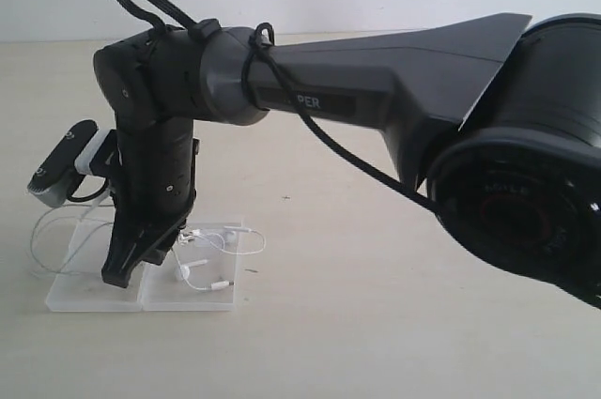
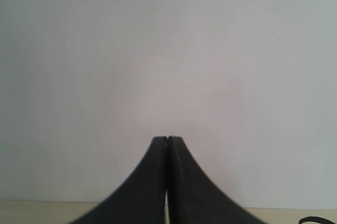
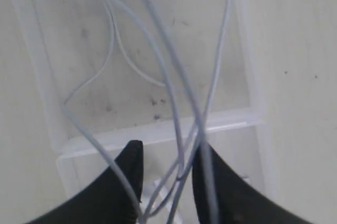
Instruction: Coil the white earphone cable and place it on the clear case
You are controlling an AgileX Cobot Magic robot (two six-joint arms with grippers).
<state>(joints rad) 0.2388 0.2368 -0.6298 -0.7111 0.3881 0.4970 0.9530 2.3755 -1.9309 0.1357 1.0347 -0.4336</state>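
Exterior view: your right hand [image 1: 119, 268] stands over the clear case [image 1: 89, 298] at 8 o'clock. The white earphone cable [image 1: 192, 268] sprawls across the case, spilling toward 3, with open worktop [image 1: 376, 343] beyond.
Left wrist view: your left hand [image 2: 167, 147] is closed, empty and far off.
Right wrist view: its fingers [image 3: 131, 174] are parted, with strands running lengthwise between them.

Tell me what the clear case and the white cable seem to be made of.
The clear case: frosted translucent plastic, likely rigid; the table shows dimly through it. The white earphone cable: thin, smooth, probably a rubbery plastic sheath; it lies in loose curves.
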